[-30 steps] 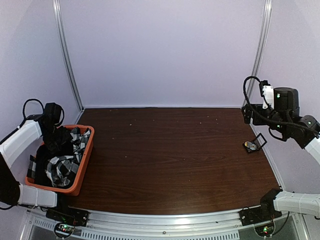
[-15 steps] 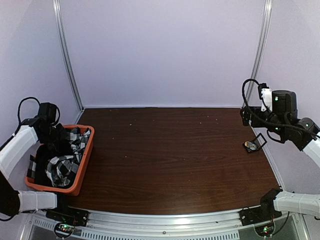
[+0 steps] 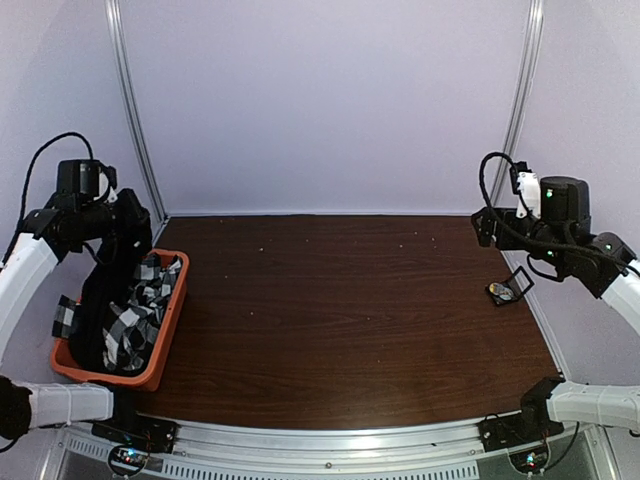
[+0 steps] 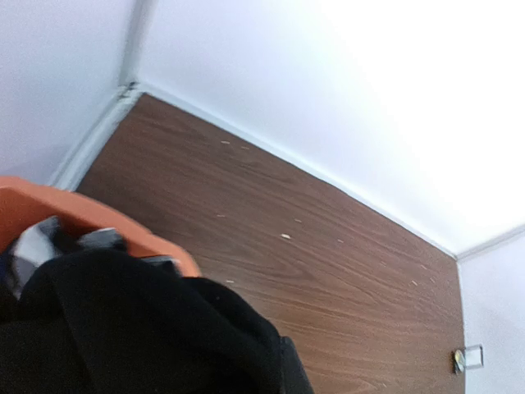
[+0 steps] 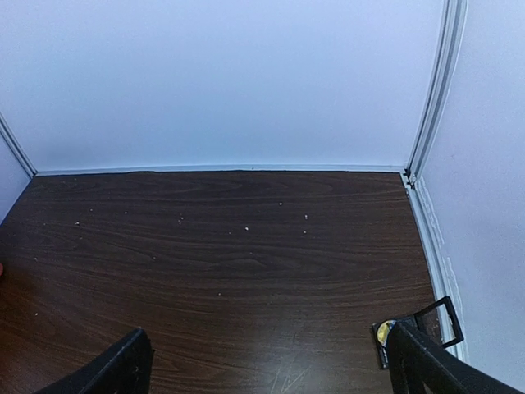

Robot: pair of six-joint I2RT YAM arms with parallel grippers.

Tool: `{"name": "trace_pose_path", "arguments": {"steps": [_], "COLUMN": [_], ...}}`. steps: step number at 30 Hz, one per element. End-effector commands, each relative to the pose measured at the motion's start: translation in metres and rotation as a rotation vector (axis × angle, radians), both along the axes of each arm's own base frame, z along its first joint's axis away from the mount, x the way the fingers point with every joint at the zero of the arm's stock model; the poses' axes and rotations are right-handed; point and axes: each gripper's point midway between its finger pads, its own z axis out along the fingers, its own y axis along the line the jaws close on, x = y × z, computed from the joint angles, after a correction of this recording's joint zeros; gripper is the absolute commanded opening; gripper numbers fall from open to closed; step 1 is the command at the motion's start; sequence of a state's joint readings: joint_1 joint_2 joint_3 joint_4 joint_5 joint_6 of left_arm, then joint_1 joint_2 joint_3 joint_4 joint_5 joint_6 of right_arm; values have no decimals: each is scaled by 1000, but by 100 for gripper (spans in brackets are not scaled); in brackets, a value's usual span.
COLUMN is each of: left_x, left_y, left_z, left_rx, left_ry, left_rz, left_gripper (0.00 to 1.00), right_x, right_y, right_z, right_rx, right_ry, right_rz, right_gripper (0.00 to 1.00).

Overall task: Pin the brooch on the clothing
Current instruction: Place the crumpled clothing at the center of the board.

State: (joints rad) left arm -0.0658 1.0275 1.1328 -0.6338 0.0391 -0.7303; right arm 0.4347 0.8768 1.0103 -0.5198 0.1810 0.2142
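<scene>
The left gripper is pressed together on a bunched fold of the black fabric T-shirt, held up above the left side of the bench. Its own camera shows a dark mound of that fabric covering the fingers. From the grip the T-shirt hangs down in a rumpled column into the orange plastic basket, where its lower part lies among the black-and-white checked cloth. No chest print shows in the folds.

Beyond the basket, the dark brown wood-grain bench stretches to the right. Near its right edge lies the small round yellowish brooch, touching a black square frame. The right gripper hangs above and behind it with its fingers spread wide and holding nothing.

The step in hand looks like fetching the clothing out of the basket; pinning has not begun. The next move probably calls for carrying the T-shirt clear of the rim without dragging the checked cloth along. It then needs spreading flat mid-bench, chest up, so the right arm can bring the brooch to it.
</scene>
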Motion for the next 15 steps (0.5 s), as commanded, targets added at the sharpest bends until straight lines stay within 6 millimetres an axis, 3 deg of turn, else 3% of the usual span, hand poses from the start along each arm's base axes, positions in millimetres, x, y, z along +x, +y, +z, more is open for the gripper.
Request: {"name": "trace_pose_path", "arguments": {"steps": [1, 5, 9, 13, 15], "left_x": [22, 19, 4, -20, -27], "left_y": [-105, -193, -271, -334, -355], "left_z": [58, 58, 39, 14, 1], "left_rx": [-40, 27, 54, 66, 53], "left_ry": [-203, -211, -190, -175, -161], "left_rz": [-354, -543, -721, -877, -938], "left_gripper": [0, 0, 0, 0, 0], "right_x": [5, 11, 15, 15, 16], "right_y": [18, 28, 35, 44, 51], "right_z": [24, 23, 17, 6, -3], "right_rx": [57, 65, 68, 63, 61], "right_ry": [-59, -58, -38, -11, 7], "right_rz": [73, 108, 126, 169, 197], "right_gripper": [100, 100, 100, 100, 100]}}
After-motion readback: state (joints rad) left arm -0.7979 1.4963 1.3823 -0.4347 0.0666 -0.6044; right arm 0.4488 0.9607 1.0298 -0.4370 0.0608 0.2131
